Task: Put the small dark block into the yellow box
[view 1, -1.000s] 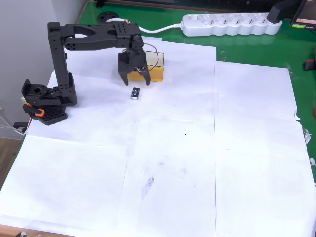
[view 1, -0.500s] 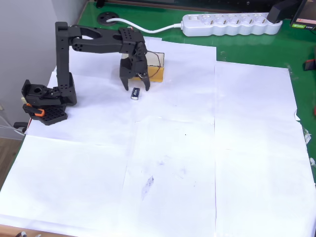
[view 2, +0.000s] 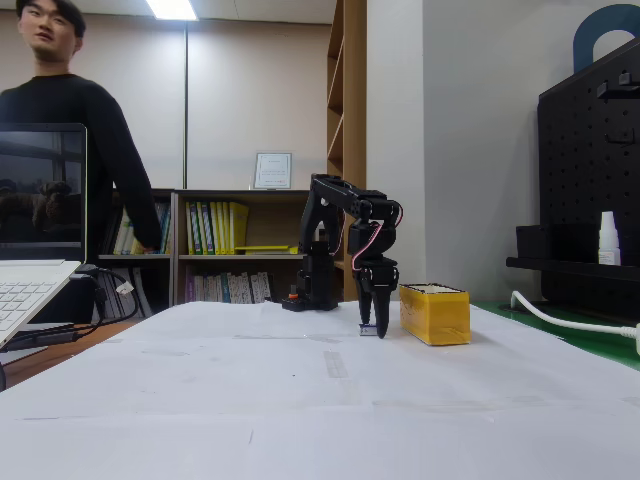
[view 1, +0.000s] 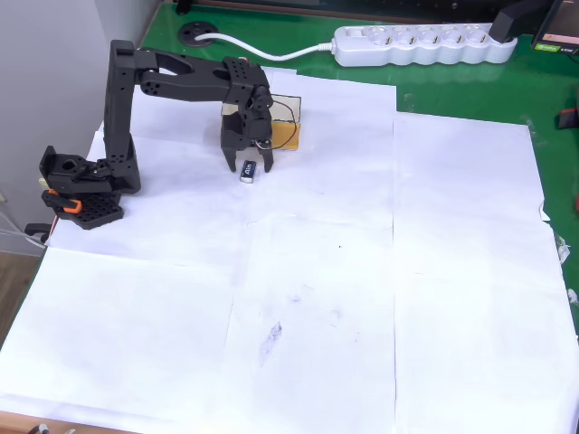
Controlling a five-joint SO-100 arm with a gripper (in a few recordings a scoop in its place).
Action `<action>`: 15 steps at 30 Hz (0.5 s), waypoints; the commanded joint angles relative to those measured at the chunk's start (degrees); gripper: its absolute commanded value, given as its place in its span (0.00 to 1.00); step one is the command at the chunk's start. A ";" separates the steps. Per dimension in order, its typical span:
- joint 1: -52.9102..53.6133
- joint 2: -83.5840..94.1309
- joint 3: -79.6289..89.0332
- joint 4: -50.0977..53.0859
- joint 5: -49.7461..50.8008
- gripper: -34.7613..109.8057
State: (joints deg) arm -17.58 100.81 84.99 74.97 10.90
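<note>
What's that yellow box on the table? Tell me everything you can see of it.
The yellow box is a small rectangular box with plain mustard-yellow sides and a pale top edge. It sits upright and flat on the white paper near the table's far end. In the overhead view the arm's hand covers part of it. The small dark block lies just beside it, apart. What it is made of I cannot tell.
</note>
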 commanded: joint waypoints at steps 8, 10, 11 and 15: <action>-0.53 0.35 0.44 -0.44 -1.41 0.28; -0.35 0.35 0.44 -0.53 -1.58 0.28; -0.26 0.35 0.44 -0.53 -1.67 0.27; 0.00 0.35 0.44 -0.53 -2.11 0.24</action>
State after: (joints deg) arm -17.23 101.43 84.99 74.09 8.61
